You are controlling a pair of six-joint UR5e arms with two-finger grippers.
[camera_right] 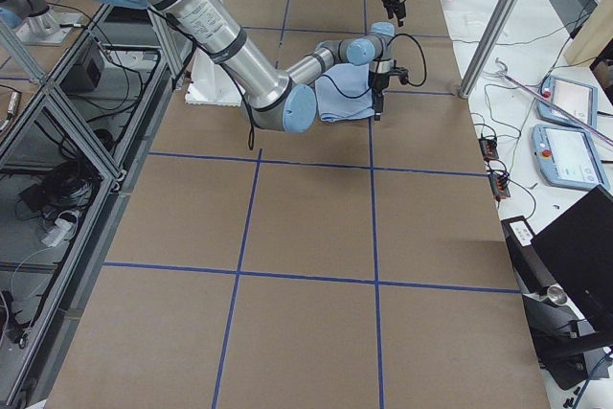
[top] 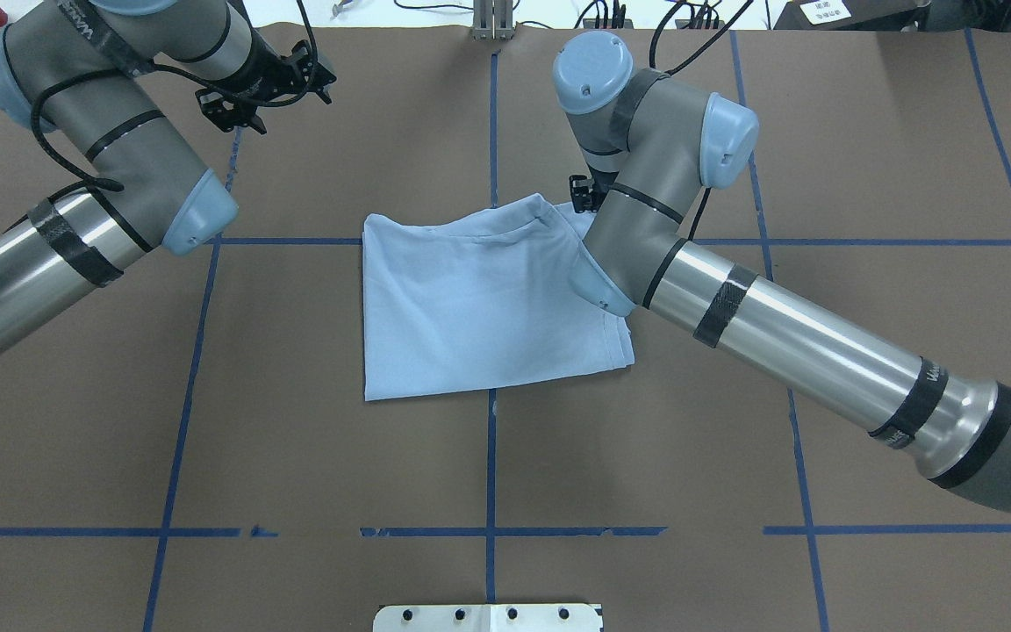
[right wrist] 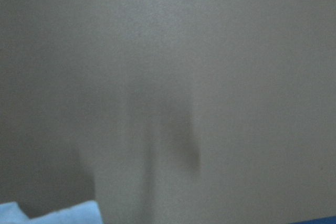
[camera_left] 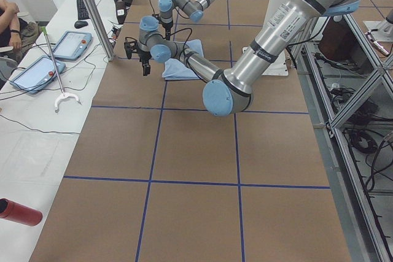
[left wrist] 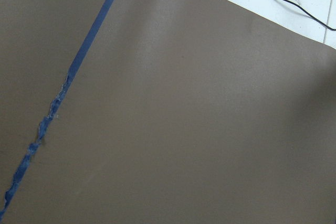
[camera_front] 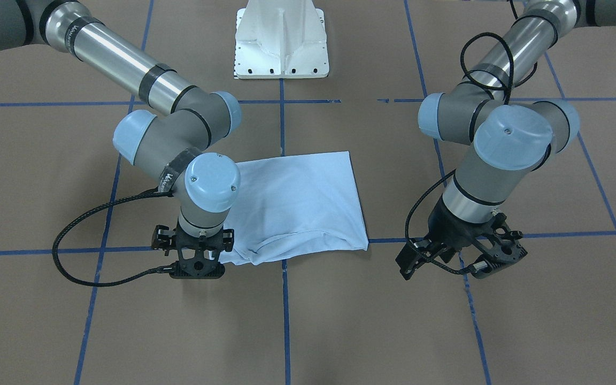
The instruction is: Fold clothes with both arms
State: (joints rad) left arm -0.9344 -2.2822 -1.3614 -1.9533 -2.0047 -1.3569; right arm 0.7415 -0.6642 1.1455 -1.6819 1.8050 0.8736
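Robotics lab, two robot arms at a blue-taped table, aluminium framing, teach pendants, cables

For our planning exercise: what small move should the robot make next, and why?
Probably lift the right tool straight up from the T-shirt corner: the shirt lies folded in a flat rectangle, and the left tool hangs apart from it over the table.

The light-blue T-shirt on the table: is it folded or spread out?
Folded. The T-shirt lies as a compact four-sided shape, no sleeves sticking out, and stacked cloth edges show at one corner in the overhead view.
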